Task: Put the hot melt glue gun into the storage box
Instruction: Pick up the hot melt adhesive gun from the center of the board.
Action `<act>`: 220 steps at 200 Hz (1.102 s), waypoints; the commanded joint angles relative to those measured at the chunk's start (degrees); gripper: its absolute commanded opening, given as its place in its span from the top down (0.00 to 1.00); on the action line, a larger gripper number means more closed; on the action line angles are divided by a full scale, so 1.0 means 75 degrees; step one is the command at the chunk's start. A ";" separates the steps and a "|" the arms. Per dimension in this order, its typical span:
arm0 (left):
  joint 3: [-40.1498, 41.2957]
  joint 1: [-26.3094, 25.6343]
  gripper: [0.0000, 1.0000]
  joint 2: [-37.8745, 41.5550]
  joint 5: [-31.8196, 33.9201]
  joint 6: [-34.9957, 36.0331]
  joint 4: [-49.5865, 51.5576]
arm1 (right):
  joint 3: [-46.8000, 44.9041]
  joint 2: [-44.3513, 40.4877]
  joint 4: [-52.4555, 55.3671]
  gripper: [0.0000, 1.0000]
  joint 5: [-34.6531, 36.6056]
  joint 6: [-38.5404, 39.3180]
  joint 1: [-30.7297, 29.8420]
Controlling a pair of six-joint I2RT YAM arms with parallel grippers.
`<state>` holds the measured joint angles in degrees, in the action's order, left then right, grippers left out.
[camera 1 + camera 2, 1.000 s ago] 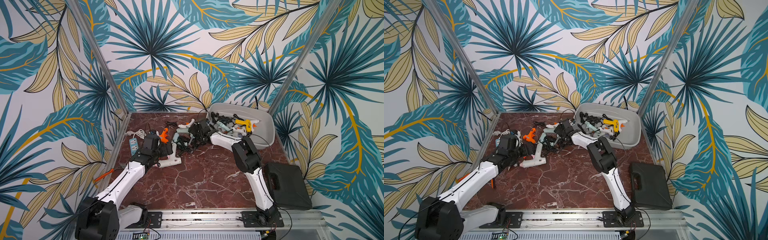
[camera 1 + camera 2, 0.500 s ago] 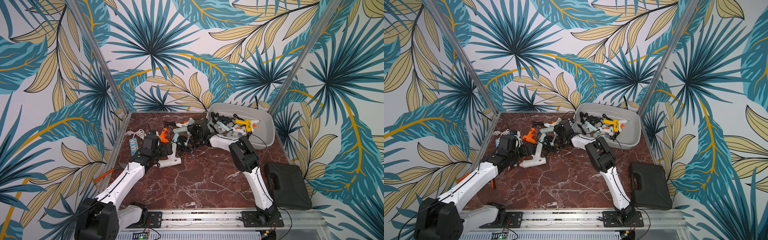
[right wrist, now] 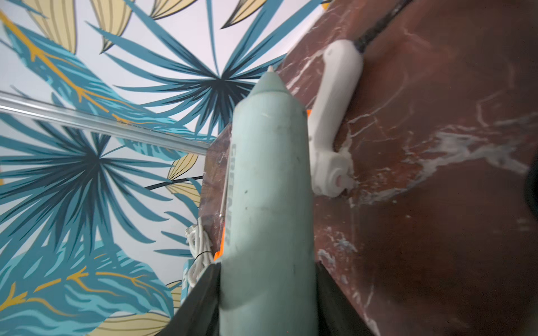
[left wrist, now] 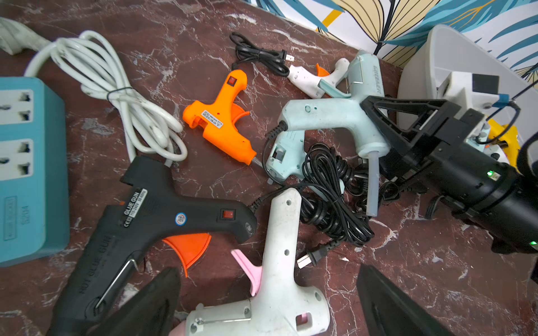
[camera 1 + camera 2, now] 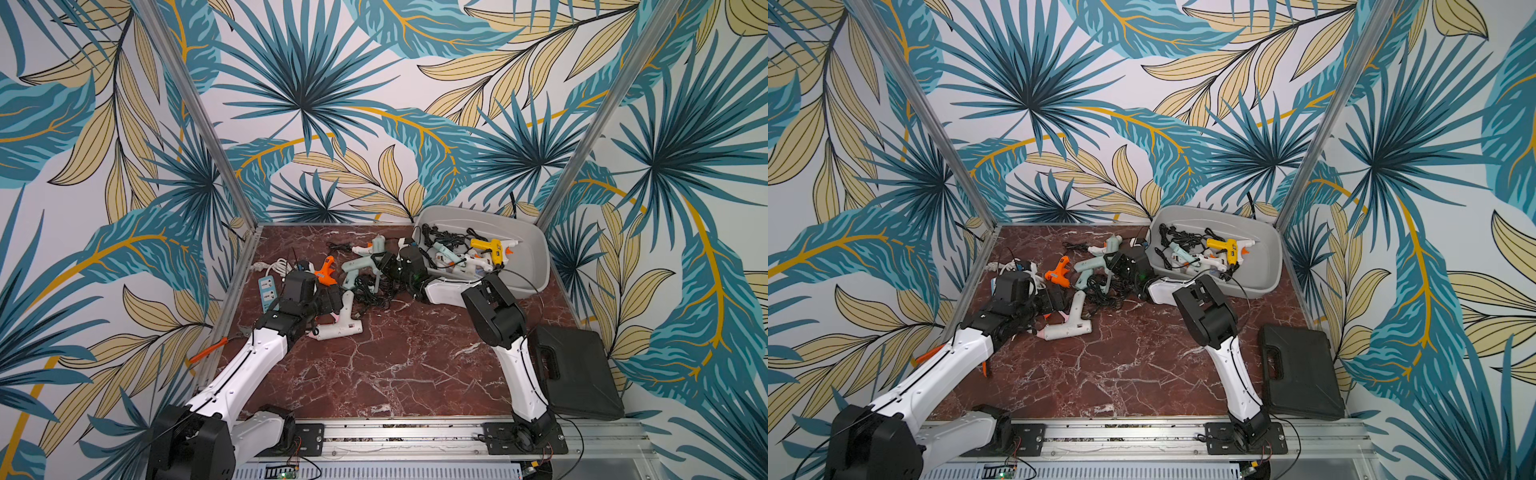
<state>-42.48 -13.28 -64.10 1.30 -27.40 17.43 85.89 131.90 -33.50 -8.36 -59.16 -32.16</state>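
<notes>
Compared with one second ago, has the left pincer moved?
No. The left pincer stays open over the white glue gun, just as near the blue power strip.

Left arm (image 5: 249, 365) and right arm (image 5: 519, 374): white link shells, black joint housings, thin black cables along each link, black base plates (image 5: 309, 438) bolted to an aluminium rail (image 5: 395, 434).

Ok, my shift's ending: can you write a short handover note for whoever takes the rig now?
Right gripper: shut on the pale mint plastic glue gun, outside the light grey plastic tub.
Left gripper: open, above the white glue gun with the pink trigger.
Done: a yellow glue gun and a few others lie in the tub.
To do: box the mint gun, then the loose ones, including the black glue gun and the orange glue gun.
</notes>
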 commanded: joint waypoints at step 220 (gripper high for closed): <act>0.0590 0.0065 0.00 0.2304 -0.0087 -0.0038 -0.0612 | -0.0497 -0.3993 0.1252 1.00 -0.1301 0.2733 -0.0175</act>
<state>-38.65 -13.26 -47.35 1.87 -27.55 14.87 80.55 105.97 -25.34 -19.49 -40.27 -32.77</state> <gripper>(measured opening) 0.998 0.479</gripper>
